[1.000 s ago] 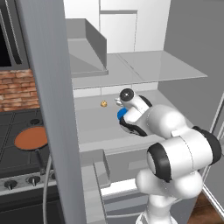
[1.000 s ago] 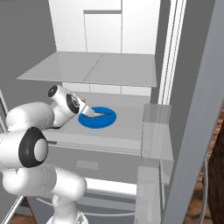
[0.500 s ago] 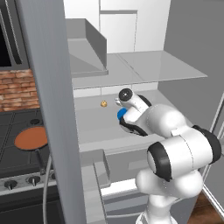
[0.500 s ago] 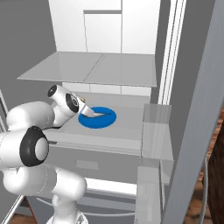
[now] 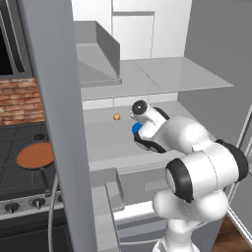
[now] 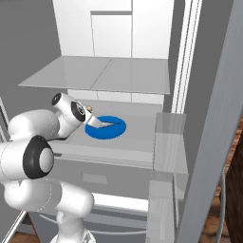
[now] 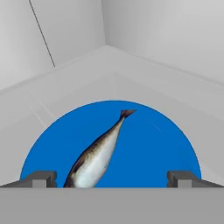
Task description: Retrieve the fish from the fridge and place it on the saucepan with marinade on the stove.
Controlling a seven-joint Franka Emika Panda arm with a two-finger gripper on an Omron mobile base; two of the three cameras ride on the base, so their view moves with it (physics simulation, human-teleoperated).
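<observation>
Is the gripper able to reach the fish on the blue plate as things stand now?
Probably yes. The open gripper hangs right over the fish on the blue plate, nothing lies between them, and the fridge doors stand open.

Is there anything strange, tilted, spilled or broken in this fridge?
Nothing stands out. The slim grey-silver fish lies flat on the round blue plate on the grey fridge shelf. A tiny yellow-orange lump sits loose further back, nothing spilled.
</observation>
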